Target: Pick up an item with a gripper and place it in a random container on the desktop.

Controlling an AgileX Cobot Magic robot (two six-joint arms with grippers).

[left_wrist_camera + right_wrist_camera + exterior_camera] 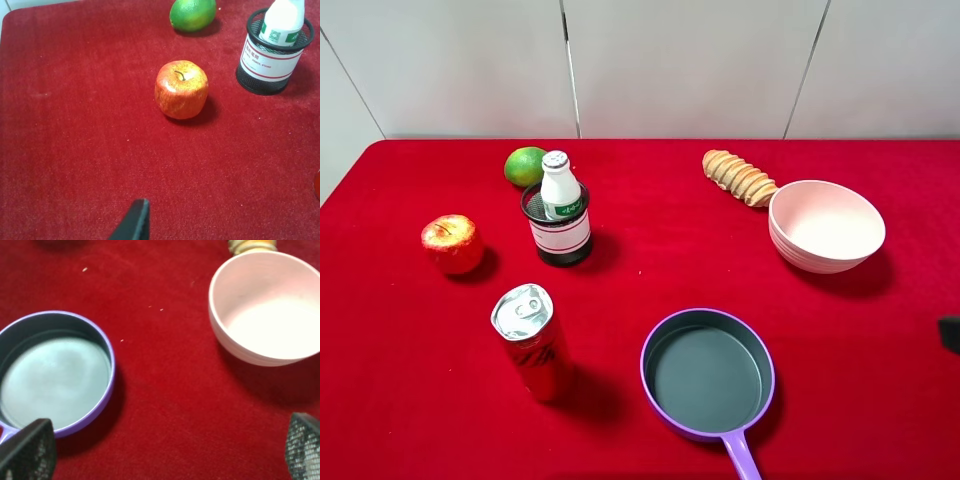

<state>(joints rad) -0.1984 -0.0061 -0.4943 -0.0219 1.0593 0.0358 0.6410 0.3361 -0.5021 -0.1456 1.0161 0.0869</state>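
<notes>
The white drink bottle with a foil cap stands upright inside the black wire-mesh cup on the red cloth at the back left. Both also show in the left wrist view, the bottle in the cup. Only one black fingertip of my left gripper shows, well away from the cup and short of the apple. My right gripper is open and empty, high over the cloth between the purple pan and the pink bowl. Only a dark bit of it shows at the right edge of the high view.
A red apple lies left of the cup and a green lime behind it. A red can stands in front. The purple pan is at front centre. The pink bowl and a bread roll are at the back right.
</notes>
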